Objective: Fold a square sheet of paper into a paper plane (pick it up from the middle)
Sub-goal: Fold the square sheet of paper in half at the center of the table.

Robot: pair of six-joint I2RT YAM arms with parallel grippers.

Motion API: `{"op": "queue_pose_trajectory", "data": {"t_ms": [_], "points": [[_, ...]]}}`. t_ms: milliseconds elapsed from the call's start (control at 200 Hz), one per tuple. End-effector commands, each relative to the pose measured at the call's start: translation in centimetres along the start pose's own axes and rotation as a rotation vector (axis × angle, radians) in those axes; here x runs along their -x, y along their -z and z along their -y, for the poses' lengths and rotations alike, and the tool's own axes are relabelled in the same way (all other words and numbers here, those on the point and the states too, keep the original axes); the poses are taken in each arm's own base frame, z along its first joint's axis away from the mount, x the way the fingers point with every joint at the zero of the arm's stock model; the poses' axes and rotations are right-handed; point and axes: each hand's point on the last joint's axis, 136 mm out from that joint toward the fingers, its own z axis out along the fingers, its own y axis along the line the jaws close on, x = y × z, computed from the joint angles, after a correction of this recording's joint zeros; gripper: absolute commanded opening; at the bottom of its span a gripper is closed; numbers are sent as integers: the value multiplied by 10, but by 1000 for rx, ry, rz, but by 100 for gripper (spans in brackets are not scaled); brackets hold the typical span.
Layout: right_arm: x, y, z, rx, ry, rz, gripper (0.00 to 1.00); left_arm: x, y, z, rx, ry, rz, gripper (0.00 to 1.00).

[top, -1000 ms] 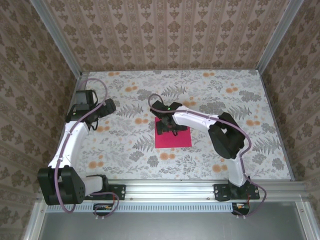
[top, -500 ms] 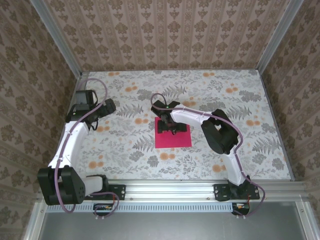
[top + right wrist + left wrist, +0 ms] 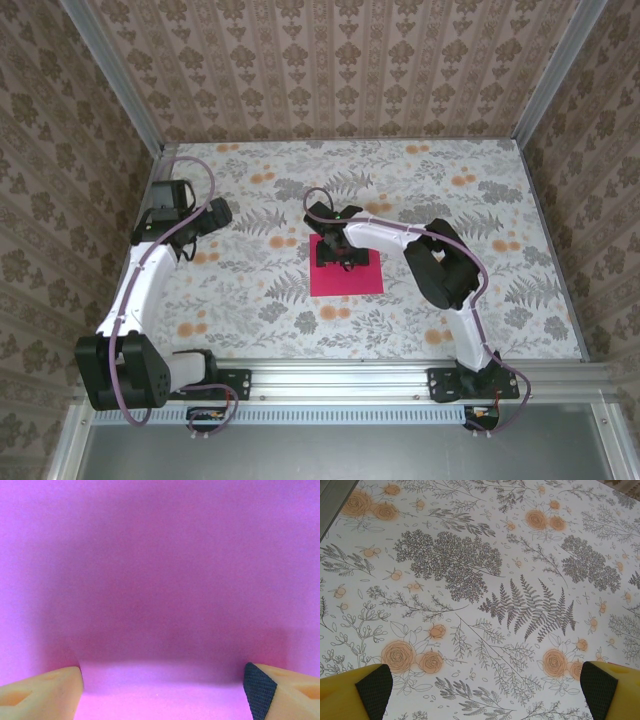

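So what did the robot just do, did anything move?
The right arm folded in closer and pressed the right claw down onto the sheet, jaws wide apart. Nothing is gripped yet. The sheet stayed flat in the same spot, and the left claw stayed open where it was.

The top view is bright and even, with soft light from above and no hard glare. The right arm (image 3: 385, 235) throws only a weak, blurred shadow on the table (image 3: 250, 300). This picture is sharp, but the frame rails (image 3: 113, 75) at the sides lean outward. In the left wrist view the table's print is clear and evenly lit. In the right wrist view the square sheet of paper (image 3: 160, 555) is very close and out of focus, with a soft dark shadow across its lower half and a paler band under it.
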Motion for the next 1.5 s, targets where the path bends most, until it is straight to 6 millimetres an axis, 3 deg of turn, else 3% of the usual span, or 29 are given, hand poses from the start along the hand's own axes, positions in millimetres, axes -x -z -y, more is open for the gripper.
{"op": "queue_pose_trajectory", "data": {"t_ms": [0, 285, 380, 460, 745, 870, 1005, 1115, 1260, 1495], "points": [[-53, -44, 31, -114, 35, -191, 84, -4, 2, -1, 1, 13, -26, 100], [-49, -42, 36, -132, 38, -177, 78, -4, 1, 0, -2, 14, -31, 100], [-43, -36, 30, -108, 40, -156, 77, -4, 1, 0, -7, 15, -33, 100], [-34, -26, 17, -39, 49, -130, 70, -5, 0, 2, -13, 16, -36, 100], [-17, 35, -58, 426, 90, -75, 26, -19, -8, 20, -99, 20, -98, 99], [-8, 70, -84, 671, 85, -44, 25, -32, -15, 40, -158, 3, -139, 94], [2, 95, -91, 871, 30, -43, 25, -46, -24, 66, -204, -32, -176, 89], [10, 94, -85, 969, -36, -58, 26, -57, -31, 92, -253, -58, -200, 84], [13, 76, -70, 1003, -104, -82, 27, -73, -41, 123, -319, -79, -234, 78], [9, 43, -41, 897, -120, -88, 29, -106, -59, 167, -383, -127, -307, 70]]}}
